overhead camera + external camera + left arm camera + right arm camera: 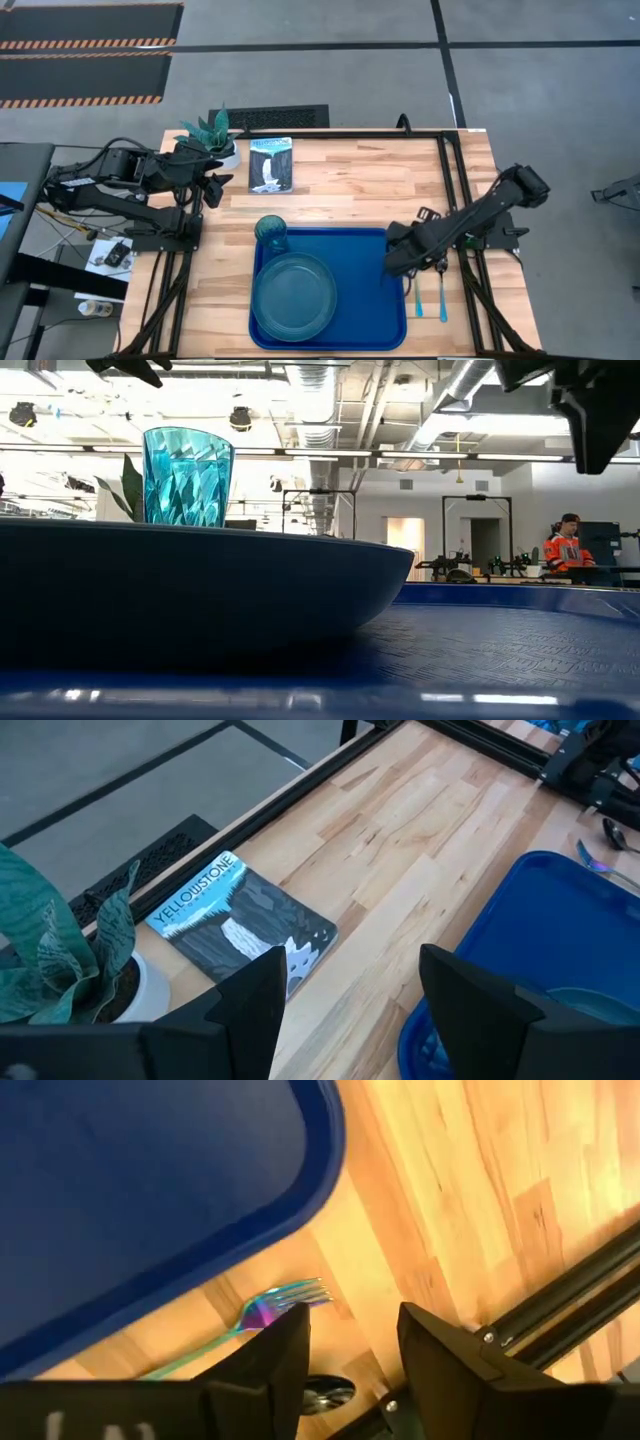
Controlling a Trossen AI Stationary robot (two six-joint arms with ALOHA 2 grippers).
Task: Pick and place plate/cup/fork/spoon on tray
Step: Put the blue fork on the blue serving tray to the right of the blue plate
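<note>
The royal-blue tray (365, 300) lies at the table's near middle. The teal plate (293, 295) rests flat on the tray's left half. The teal cup (271, 233) stands upright on the tray's far left corner. The fork (418, 300) and the spoon (442, 296) lie on the table to the right of the tray, the fork nearer to it. My right gripper (397, 264) is open and empty, above the tray's right rim. Its wrist view shows the fork's tines (288, 1297) and the spoon's bowl (326, 1393) just beyond its fingers. My left gripper (213, 188) is open and empty at the far left.
A white pot with a green plant (212, 138) stands at the far left corner. A printed booklet (271, 165) lies beside it. A black frame rail (452, 190) runs along the table's right side. Bare wood lies between the booklet and the tray.
</note>
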